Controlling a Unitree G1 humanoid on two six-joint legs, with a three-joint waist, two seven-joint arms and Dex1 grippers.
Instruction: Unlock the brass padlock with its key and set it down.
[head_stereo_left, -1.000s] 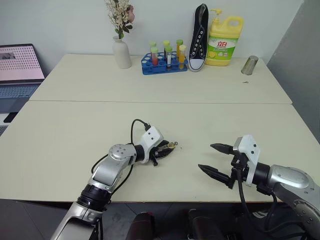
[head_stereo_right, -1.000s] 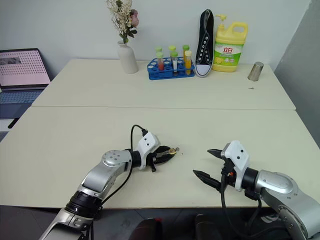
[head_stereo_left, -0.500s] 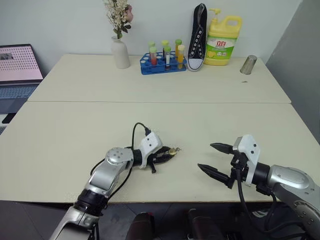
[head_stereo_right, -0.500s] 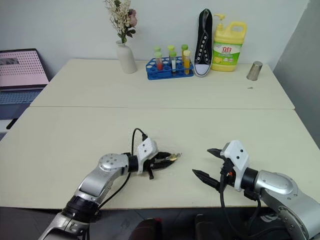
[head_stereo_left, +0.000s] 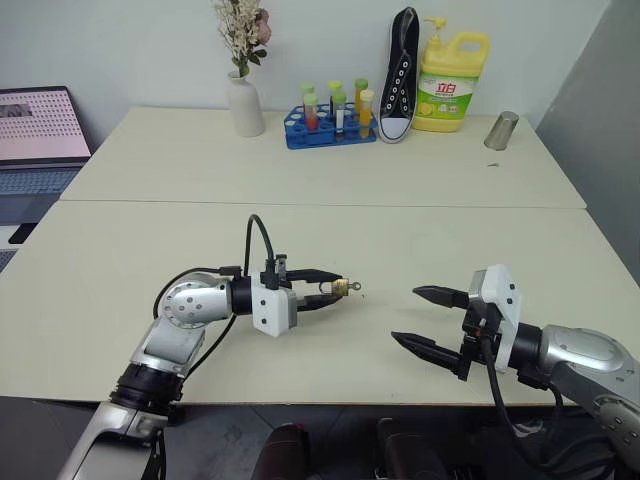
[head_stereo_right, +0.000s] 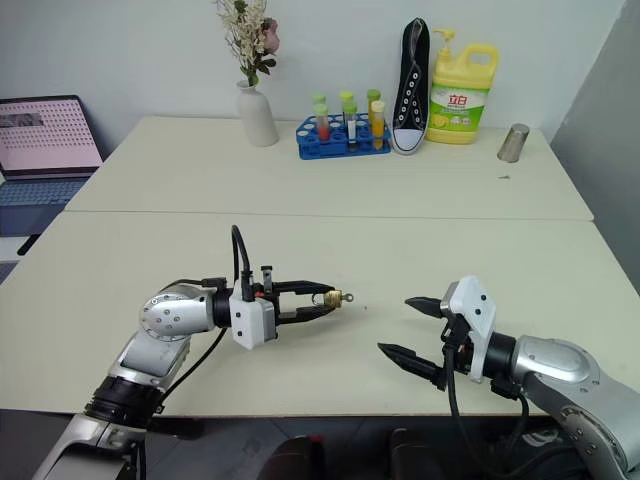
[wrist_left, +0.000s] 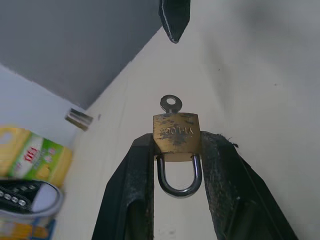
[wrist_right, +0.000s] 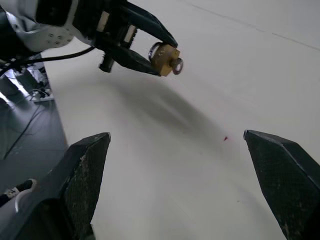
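The brass padlock (wrist_left: 176, 131) is pinched by its body between the fingertips of my left gripper (head_stereo_left: 328, 290), held level a little above the table. Its silver shackle (wrist_left: 179, 177) points back between the fingers. The key (wrist_left: 171, 104) sits in the lock's far end, its round head sticking out toward my right gripper (head_stereo_left: 405, 315). That gripper stands open and empty a short way to the right, its fingers aimed at the padlock (wrist_right: 164, 55) and key (wrist_right: 177, 64).
At the back of the far table stand a white vase of flowers (head_stereo_left: 243, 105), a blue test-tube rack (head_stereo_left: 330, 125), a black sneaker (head_stereo_left: 398, 75), a yellow detergent bottle (head_stereo_left: 450, 85) and a metal cup (head_stereo_left: 500, 130). A laptop (head_stereo_left: 40, 130) sits off the left side.
My left gripper has risen off the table with the padlock and rolled its wrist, so the lock now hangs in the air. The right gripper has just begun to move toward the padlock.
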